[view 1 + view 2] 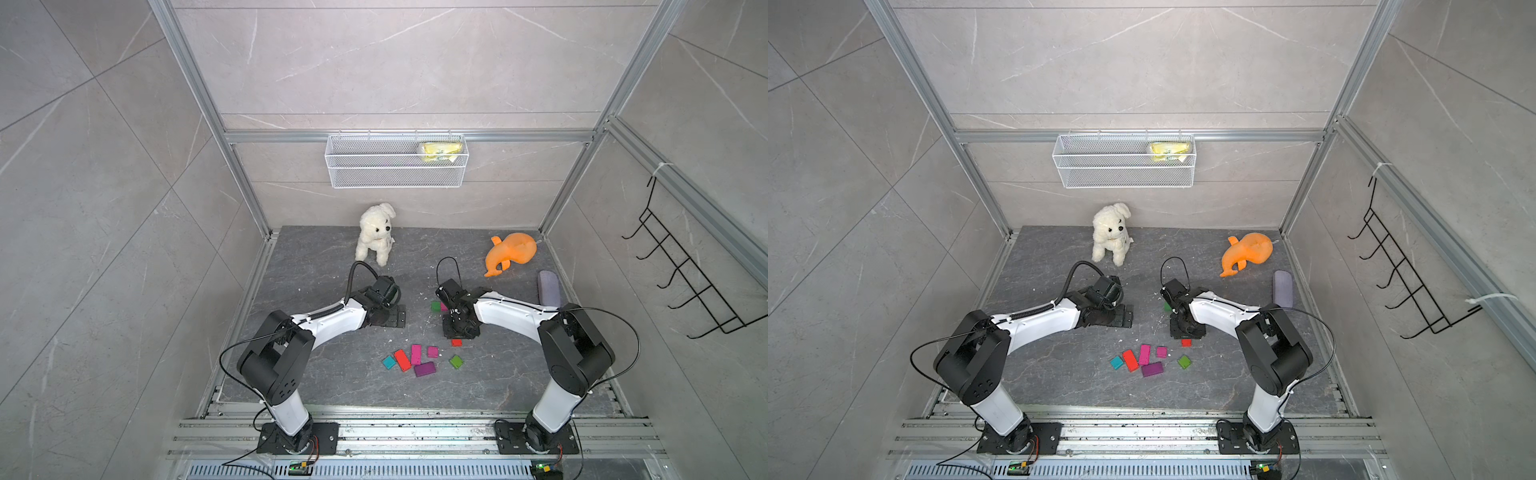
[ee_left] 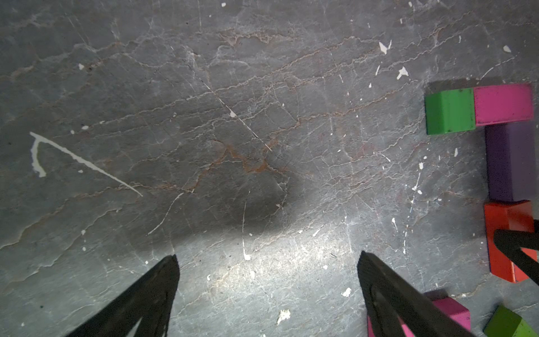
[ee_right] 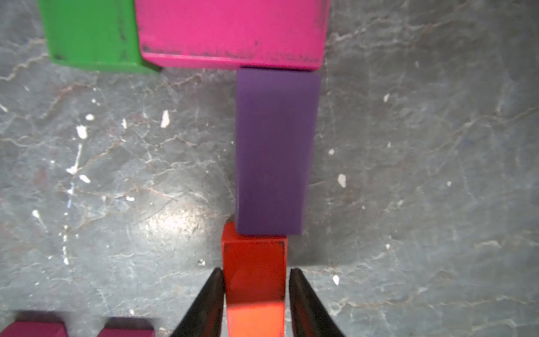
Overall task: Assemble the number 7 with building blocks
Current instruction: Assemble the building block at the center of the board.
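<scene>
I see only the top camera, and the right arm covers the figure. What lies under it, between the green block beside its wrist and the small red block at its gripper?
Observer: The right wrist view shows a purple block there as the stem. The red block lies at its end, shifted a little sideways.
Operator: What makes the top bar?
Observer: A green block and a magenta block lie side by side and touch. The purple block starts under the magenta block's far end from the green one.
Operator: Does the right gripper hold the red block?
Observer: The right gripper has one finger close on each side of it. Whether they clamp it, I cannot tell.
</scene>
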Controlling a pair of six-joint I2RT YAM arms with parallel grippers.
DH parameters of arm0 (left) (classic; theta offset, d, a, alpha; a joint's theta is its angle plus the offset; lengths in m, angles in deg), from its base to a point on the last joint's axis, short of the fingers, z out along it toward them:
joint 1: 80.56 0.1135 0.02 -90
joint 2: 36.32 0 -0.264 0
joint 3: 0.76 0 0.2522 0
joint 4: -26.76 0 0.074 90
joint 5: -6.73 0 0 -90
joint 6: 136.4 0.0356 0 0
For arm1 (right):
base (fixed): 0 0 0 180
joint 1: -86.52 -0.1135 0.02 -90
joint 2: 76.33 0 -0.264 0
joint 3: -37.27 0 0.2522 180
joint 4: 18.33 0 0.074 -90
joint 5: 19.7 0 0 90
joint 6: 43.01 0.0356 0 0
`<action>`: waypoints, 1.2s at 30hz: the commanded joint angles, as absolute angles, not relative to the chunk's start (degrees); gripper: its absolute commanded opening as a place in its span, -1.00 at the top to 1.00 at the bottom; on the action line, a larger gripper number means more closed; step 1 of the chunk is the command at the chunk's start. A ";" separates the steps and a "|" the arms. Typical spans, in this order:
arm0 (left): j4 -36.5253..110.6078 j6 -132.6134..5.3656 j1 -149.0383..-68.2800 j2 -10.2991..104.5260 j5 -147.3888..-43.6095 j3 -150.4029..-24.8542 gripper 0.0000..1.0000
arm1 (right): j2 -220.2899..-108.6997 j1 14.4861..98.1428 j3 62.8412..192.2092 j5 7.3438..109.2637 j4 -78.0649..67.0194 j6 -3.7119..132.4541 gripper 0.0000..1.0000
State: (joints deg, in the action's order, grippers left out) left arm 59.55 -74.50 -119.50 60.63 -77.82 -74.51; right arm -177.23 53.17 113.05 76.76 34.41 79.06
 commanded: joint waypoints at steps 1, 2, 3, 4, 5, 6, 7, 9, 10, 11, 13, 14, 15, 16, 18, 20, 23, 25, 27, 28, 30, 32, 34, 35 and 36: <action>59.11 -74.60 -119.19 60.66 -77.75 -74.90 -0.99 | -178.42 52.85 114.45 78.22 35.74 78.98 0.22; 59.12 -74.58 -119.22 60.71 -77.73 -74.90 -0.99 | -178.37 52.85 114.45 78.28 35.82 78.98 0.22; 59.07 -74.70 -119.15 60.71 -77.82 -74.90 -0.99 | -178.46 52.86 114.49 78.30 35.92 78.98 0.23; 59.07 -74.70 -119.15 60.71 -77.82 -74.90 -0.99 | -178.53 52.84 114.49 78.43 35.97 78.98 0.23; 59.07 -74.68 -119.21 60.70 -77.82 -74.90 -0.99 | -178.54 52.82 114.49 78.54 36.11 79.00 0.24; 59.07 -74.68 -119.16 60.65 -77.82 -74.90 -0.99 | -178.58 52.85 114.49 78.72 36.08 79.00 0.24; 59.07 -74.70 -119.17 60.70 -77.83 -74.90 -0.99 | -178.63 52.78 114.49 78.83 36.12 78.98 0.24; 59.07 -74.72 -119.22 60.72 -77.91 -74.91 -0.99 | -178.72 52.85 114.51 78.92 36.28 78.99 0.24; 59.07 -74.70 -119.22 60.71 -77.91 -74.90 -0.99 | -178.83 52.90 114.60 79.00 36.38 78.98 0.24; 59.07 -74.70 -119.15 60.80 -77.97 -74.95 -0.99 | -178.98 52.85 114.67 79.00 36.46 79.00 0.24; 59.02 -74.79 -119.15 60.80 -77.99 -75.00 -0.99 | -179.16 52.90 114.75 79.01 36.52 78.99 0.24; 59.11 -74.66 -119.21 60.89 -78.00 -74.99 -0.99 | -179.23 52.90 114.82 79.07 36.56 79.00 0.24; 59.07 -74.73 -119.17 60.89 -78.00 -75.01 -0.99 | -179.27 52.92 114.84 79.03 36.53 79.00 0.24; 59.07 -74.69 -119.19 60.88 -78.00 -75.00 -0.99 | -179.34 52.92 114.84 79.07 36.60 78.98 0.24; 59.13 -74.70 -119.16 60.89 -78.00 -75.08 -0.99 | -179.43 52.95 114.98 79.18 36.61 78.98 0.24; 59.20 -74.70 -119.16 60.89 -78.00 -75.08 -0.99 | -179.53 52.92 115.17 79.09 36.58 78.98 0.24; 59.16 -74.68 -119.20 60.95 -78.02 -75.08 -0.99 | -179.63 52.94 115.37 79.17 36.66 78.98 0.24; 59.16 -74.66 -119.15 60.98 -78.00 -75.08 -0.99 | -179.73 52.91 115.52 79.18 36.67 78.98 0.24; 59.16 -74.70 -119.17 60.98 -78.00 -75.08 -0.99 | -179.77 52.92 115.69 79.18 36.75 78.99 0.24; 59.16 -74.70 -119.14 60.97 -77.95 -75.08 -0.99 | -179.78 52.92 115.71 79.18 36.79 79.02 0.24; 59.21 -74.70 -119.15 60.96 -77.91 -75.08 -1.00 | -179.91 52.94 115.82 79.27 36.93 78.98 0.23; 59.16 -74.63 -119.16 60.89 -77.91 -74.99 -0.99 | -179.97 52.94 115.90 79.27 37.00 79.06 0.23; 59.16 -74.58 -119.23 60.75 -77.84 -74.95 -0.99 | -180.01 52.94 115.90 79.43 37.02 79.15 0.23; 59.16 -74.62 -119.16 60.84 -77.83 -74.91 -0.99 | -180.08 52.93 115.90 79.44 37.09 79.24 0.22; 59.16 -74.62 -119.23 60.87 -77.87 -74.90 -0.99 | -180.09 52.94 115.90 79.53 37.09 79.33 0.22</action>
State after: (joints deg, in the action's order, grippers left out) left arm 59.55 -74.50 -119.50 60.63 -77.82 -74.51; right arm -179.11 53.17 114.45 78.23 35.48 79.08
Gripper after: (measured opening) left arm 0.996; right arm 0.388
